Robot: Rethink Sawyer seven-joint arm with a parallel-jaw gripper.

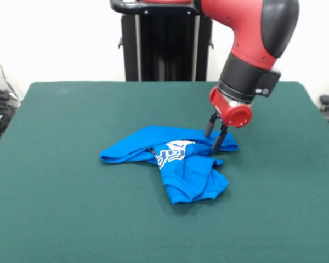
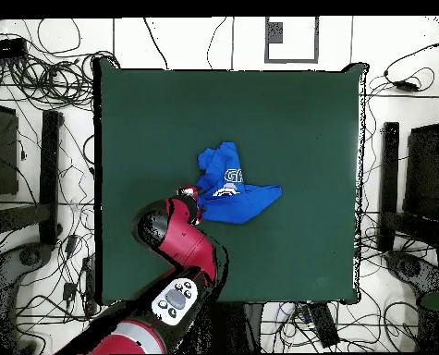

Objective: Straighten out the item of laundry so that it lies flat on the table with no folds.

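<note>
Going left to right in the front view, the blue garment [image 1: 170,164] lies crumpled near the middle of the green table [image 1: 71,192]: a long folded band reaches out toward nine o'clock, a doubled-over flap hangs toward five o'clock, and the white lettering [image 1: 172,152] is creased and only partly readable. At the garment's two o'clock corner the gripper [image 1: 215,135] is down on the cloth, its two dark fingers [image 1: 209,126] a little apart with the tips at fabric level – whether any cloth is pinched between them I cannot tell.

The step in hand looks like taking that corner to draw it outward. To do it well, the fingers should close on a single layer at the very hem, lift only slightly, then drag low and slowly toward three o'clock so the folded band unrolls instead of the whole bundle sliding along. A grip on several layers would likely just move the heap.

Room is generous – bare felt surrounds the garment on every side, and in the overhead view it [image 2: 230,185] sits well apart from all four table edges, with the arm [image 2: 181,245] at its seven o'clock side
</note>
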